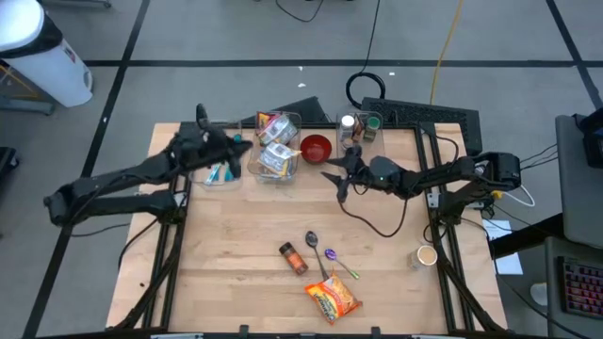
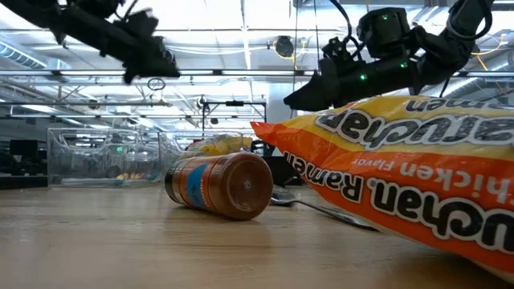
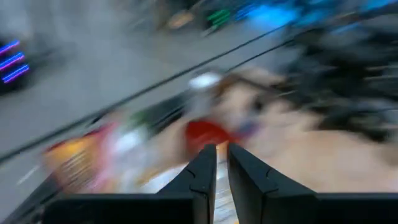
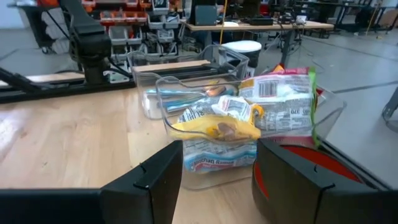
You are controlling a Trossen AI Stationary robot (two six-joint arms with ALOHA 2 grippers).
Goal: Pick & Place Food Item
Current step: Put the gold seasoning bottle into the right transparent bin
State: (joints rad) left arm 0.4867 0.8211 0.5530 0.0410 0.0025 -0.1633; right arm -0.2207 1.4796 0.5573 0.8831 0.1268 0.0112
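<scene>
Your left claw [image 1: 240, 141] hangs above the table's far-left part, over the small clear bin [image 1: 219, 172], and its fingers [image 3: 205, 177] stand nearly together with only a thin slit between them and nothing in it. Your right claw [image 1: 335, 175] is half open and empty, raised near the middle of the far edge, just beside the red bowl [image 1: 316, 148] and pointing at the clear container of food packets [image 1: 274, 151]. Through its wrist camera you see that container [image 4: 236, 134] straight ahead between the open fingers, with the red bowl [image 4: 311, 163] beside it. The ramen packet [image 1: 333, 298] lies flat near the table's near edge, around the middle. The spice jar [image 1: 293, 257] lies on its side just beyond it, with a spoon [image 1: 316, 249] and a purple spoon [image 1: 337, 261] alongside. A paper cup [image 1: 426, 255] sits by the right edge.
</scene>
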